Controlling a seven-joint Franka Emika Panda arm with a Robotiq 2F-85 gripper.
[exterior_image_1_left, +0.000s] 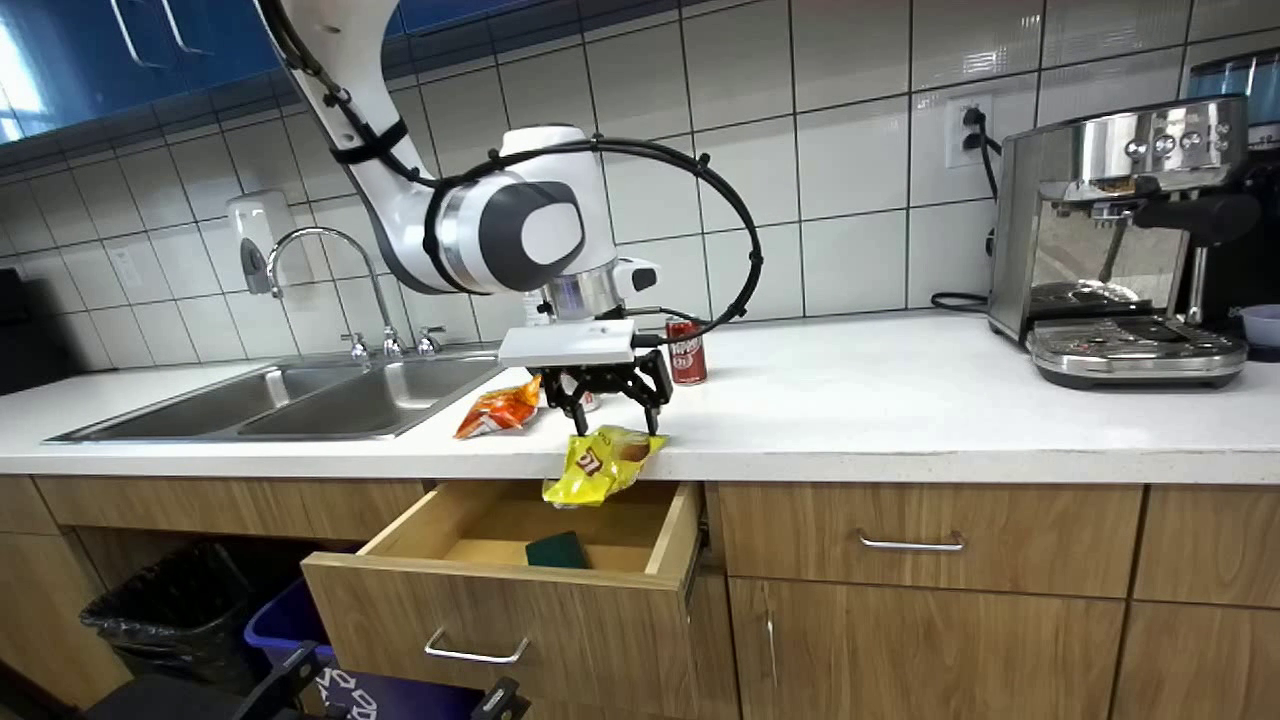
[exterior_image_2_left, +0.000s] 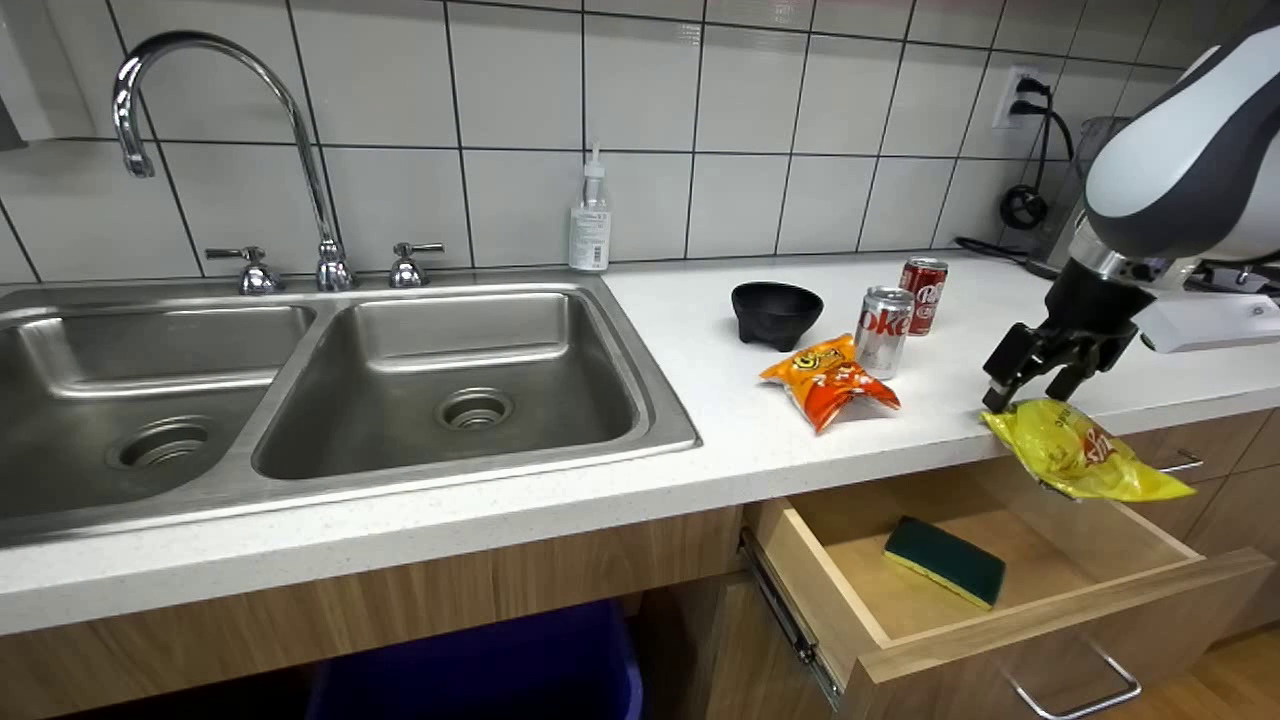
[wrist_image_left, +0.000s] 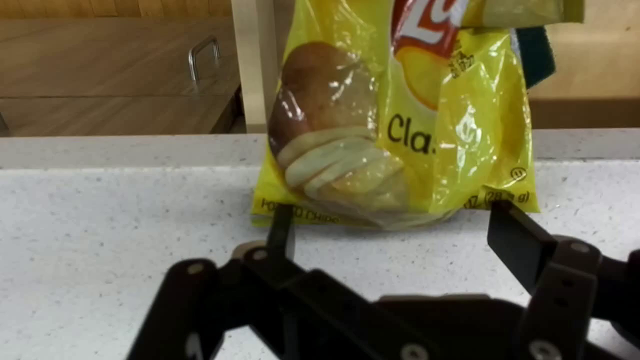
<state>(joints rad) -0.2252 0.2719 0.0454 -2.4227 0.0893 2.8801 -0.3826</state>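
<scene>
Brown wooden drawer (exterior_image_2_left: 1060, 613): pulled out beneath white counter (exterior_image_2_left: 980, 315) — green-and-yellow sponge (exterior_image_2_left: 945, 560) inside.
Glossy yellow chip bag (exterior_image_2_left: 1080, 455): at the counter's front edge, over the drawer.
Black two-finger gripper (wrist_image_left: 392, 206): fingers (wrist_image_left: 520, 245) apart — at the bag's rear.
Orange foil bag (exterior_image_2_left: 832, 385): back from that edge.

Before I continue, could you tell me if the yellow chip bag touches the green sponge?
Apart: in an exterior view, bare wood of the drawer shows between the yellow chip bag and the green sponge.
</scene>
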